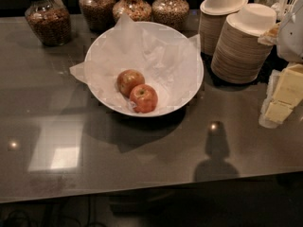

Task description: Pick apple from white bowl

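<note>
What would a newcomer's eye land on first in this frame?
The white bowl, paper-lined, sits mid-counter and holds the apple, bright red near the front rim, touching a duller apple behind it. Glass jars line the back edge, and stacked beige bowls stand toward the picture's right. The gripper hangs at the picture's right edge, apart from the bowl.

The worktop (142, 150) is seen from above and in front, quite near; the claw (283, 100) is caught at the right edge.
</note>
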Tool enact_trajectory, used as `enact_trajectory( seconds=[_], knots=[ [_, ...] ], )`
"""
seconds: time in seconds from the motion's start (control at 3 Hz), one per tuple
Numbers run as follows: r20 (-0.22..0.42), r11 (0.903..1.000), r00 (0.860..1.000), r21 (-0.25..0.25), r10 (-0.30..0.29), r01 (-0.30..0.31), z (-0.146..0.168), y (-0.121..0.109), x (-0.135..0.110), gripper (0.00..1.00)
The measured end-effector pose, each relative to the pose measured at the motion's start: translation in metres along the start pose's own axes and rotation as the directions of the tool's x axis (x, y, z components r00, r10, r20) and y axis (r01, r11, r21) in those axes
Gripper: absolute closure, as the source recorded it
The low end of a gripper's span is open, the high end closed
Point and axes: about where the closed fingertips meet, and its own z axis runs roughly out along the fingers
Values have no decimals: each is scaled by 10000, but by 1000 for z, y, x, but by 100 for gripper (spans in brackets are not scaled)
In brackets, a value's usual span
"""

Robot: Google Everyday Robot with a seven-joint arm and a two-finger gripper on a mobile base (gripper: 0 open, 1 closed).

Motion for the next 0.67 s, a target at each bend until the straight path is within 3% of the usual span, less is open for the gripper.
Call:
enact_trajectory(
  seconds=[0.33,0.67],
  knots=[
    [1,10000,10000,0,0,0,0,0,0,0],
    [1106,9997,9936,-101,242,-233,14,-7,-20,0]
  ],
)
